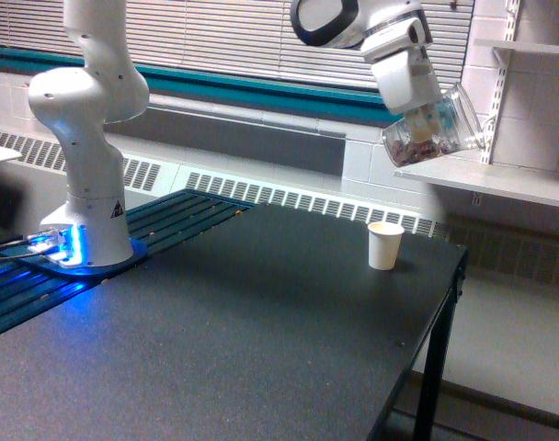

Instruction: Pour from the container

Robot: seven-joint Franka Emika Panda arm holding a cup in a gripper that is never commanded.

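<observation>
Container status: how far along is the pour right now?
Done: the tool has the clear container gripped and raised, tilted on its side above the table. In hand: brownish pieces sit inside the container; none can be seen falling. Left: the rest of the pour. The white paper cup stands upright on the table below, slightly toward the exterior view's left; whether it holds anything cannot be seen.
</observation>
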